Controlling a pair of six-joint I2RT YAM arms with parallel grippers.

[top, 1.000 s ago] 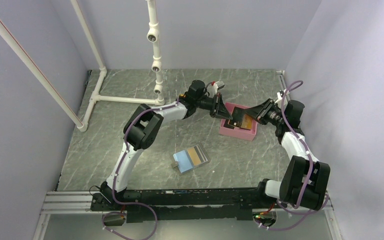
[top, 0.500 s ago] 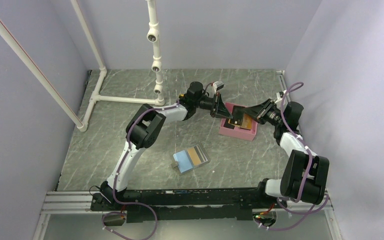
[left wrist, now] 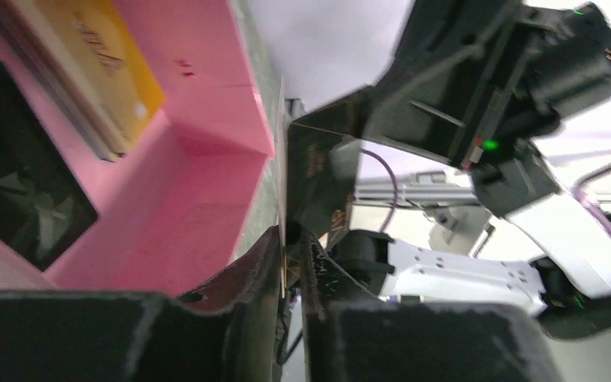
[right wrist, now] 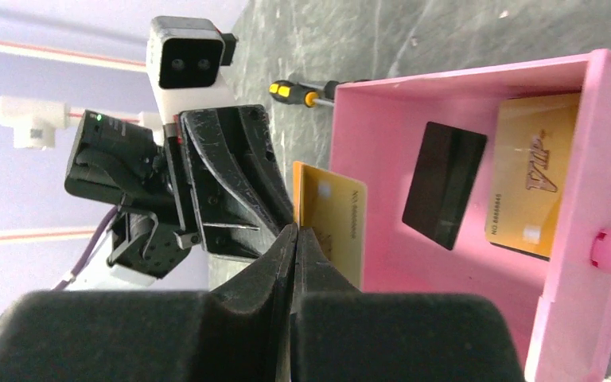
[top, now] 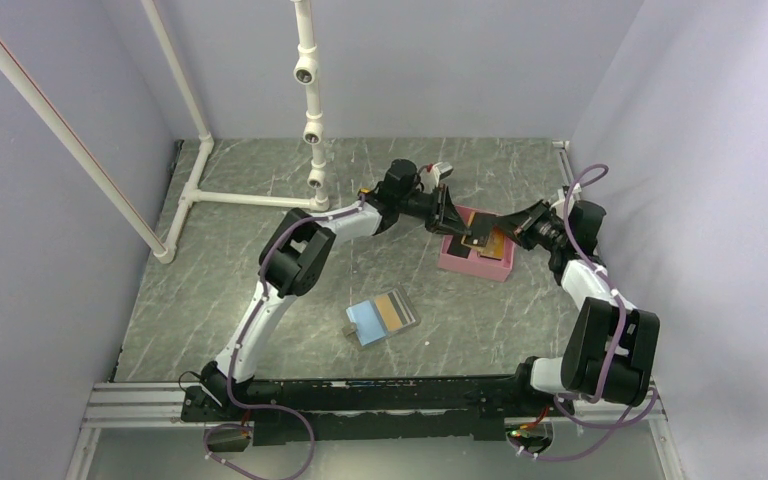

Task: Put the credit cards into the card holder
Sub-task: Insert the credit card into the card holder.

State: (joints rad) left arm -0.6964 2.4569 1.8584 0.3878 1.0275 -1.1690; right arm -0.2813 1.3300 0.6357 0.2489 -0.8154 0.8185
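A gold credit card (right wrist: 330, 227) hangs on edge over the pink tray (top: 460, 262), between both grippers. My right gripper (right wrist: 295, 231) is shut on one edge of it. My left gripper (left wrist: 290, 239) has the card's (left wrist: 306, 167) opposite edge between its fingers, jaws a little apart with a gap beside the card. From above, the left gripper (top: 460, 232) and right gripper (top: 497, 232) meet at the card (top: 478, 240). In the tray lie a black card (right wrist: 444, 185) and a gold card (right wrist: 535, 185). The card holder (top: 383, 316) lies open, blue inside, a tan card in it.
A screwdriver (right wrist: 302, 91) with a yellow-and-black handle lies on the table just left of the tray. A white pipe frame (top: 310, 100) stands at the back left. The tray's walls rise around the cards directly under both grippers.
My right gripper has shut on the gold card. My left gripper's jaws have eased slightly apart, and the left arm has shifted a little to the right.
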